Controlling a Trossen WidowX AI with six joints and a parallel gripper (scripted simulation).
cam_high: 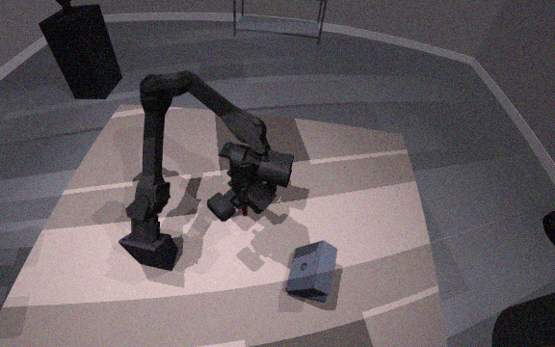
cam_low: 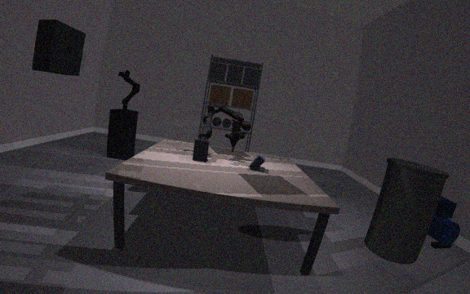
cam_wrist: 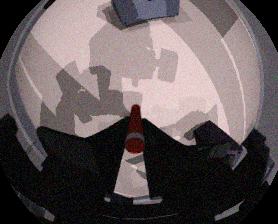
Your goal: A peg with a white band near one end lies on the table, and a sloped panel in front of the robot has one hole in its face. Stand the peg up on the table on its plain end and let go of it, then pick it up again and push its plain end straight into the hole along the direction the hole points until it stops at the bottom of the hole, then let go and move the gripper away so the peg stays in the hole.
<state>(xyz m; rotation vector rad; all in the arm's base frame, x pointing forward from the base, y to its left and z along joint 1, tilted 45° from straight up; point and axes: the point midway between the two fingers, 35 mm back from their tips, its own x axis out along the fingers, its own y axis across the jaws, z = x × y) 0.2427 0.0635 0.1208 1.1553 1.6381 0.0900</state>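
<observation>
You see the table (cam_high: 383,226) carrying everything, lit in uneven patches; the arm (cam_high: 154,145) rises from its base near the 9 o'clock edge in the top view and bends over toward table centre; the sloped panel (cam_high: 312,270) lies toward 5 o'clock from the wrist, well apart, its hole (cam_high: 303,265) facing upward; the fingers (cam_high: 241,204) are clenched on the red peg (cam_wrist: 134,129); in the wrist view the peg points toward 12 o'clock, its white band (cam_wrist: 134,140) between the fingers.
</observation>
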